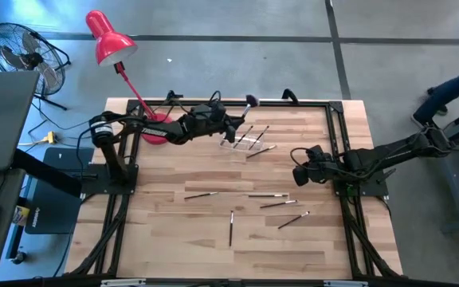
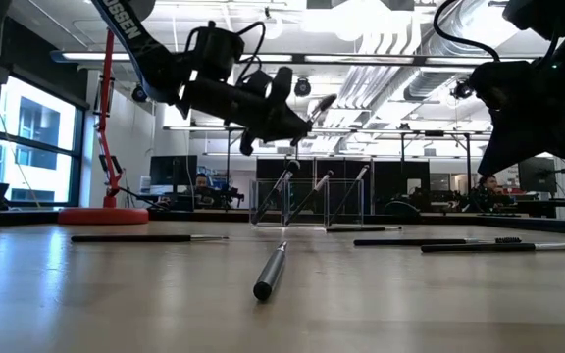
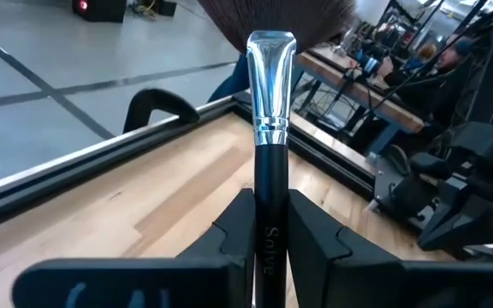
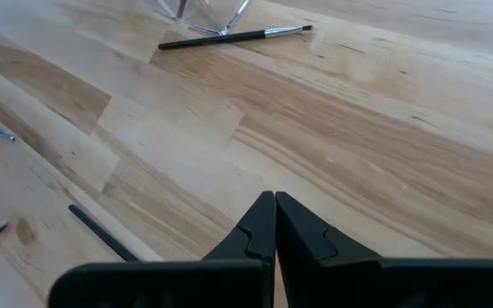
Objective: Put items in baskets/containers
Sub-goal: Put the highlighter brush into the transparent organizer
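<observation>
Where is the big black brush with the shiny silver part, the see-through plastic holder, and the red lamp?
Black-handled brush with silver ferrule [image 3: 270, 81]: left wrist view, on the ferrule.
Clear plastic holder [image 2: 346, 204]: low view, on its front wall.
Red desk lamp [image 1: 110, 38]: high view, on the shade.

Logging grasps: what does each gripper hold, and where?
Left gripper clamps the black handle of a silver-ferruled makeup brush, below the ferrule. Right gripper holds nothing.

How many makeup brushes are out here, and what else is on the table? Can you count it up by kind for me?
Brushes lying loose on the table: 6
Brushes standing in the clear holder: 3
Fan brush held in the left gripper: 1
Clear holder: 1
Red desk lamp: 1
Total: 12
</observation>
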Motion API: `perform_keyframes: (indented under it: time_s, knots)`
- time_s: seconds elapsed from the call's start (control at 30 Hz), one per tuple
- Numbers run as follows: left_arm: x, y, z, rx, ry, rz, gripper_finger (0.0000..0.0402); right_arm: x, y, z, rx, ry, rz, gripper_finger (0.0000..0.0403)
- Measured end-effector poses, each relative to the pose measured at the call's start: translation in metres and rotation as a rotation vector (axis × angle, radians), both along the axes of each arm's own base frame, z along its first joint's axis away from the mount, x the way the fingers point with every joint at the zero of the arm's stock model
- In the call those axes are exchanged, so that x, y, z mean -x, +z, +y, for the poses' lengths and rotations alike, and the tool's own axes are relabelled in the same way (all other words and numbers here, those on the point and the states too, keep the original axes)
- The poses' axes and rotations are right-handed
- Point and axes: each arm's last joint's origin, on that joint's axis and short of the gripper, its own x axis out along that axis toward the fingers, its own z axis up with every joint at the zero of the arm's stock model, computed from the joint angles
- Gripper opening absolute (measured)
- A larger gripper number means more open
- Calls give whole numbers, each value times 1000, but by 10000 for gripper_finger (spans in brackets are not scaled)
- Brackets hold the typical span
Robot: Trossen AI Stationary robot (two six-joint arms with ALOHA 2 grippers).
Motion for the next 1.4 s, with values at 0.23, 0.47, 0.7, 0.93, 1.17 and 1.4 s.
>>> perform_keyframes:
  time_s: [0.23, 0.47, 0.7, 0.93, 1.17, 1.4]
  knots:
    - [-10, -16, -3, -12, 14, 51, 39, 0, 0, 0, 6, 6, 3, 0]
    - [-24, -23, -13, 14, -41, 65, 39, 0, 0, 0, 1, 6, 3, 0]
    - [-12, -7, -11, -55, 95, 168, 39, 0, 0, 1, -25, 26, 9, 0]
    - [0, -10, -14, -45, 151, 314, 39, 0, 0, 1, -24, 28, 10, 0]
    - [28, -34, -23, 21, 188, 191, 39, 0, 0, 1, -35, 35, 12, 0]
    - [46, -35, -29, -63, 201, -2, 39, 0, 0, 1, -30, 32, 10, 0]
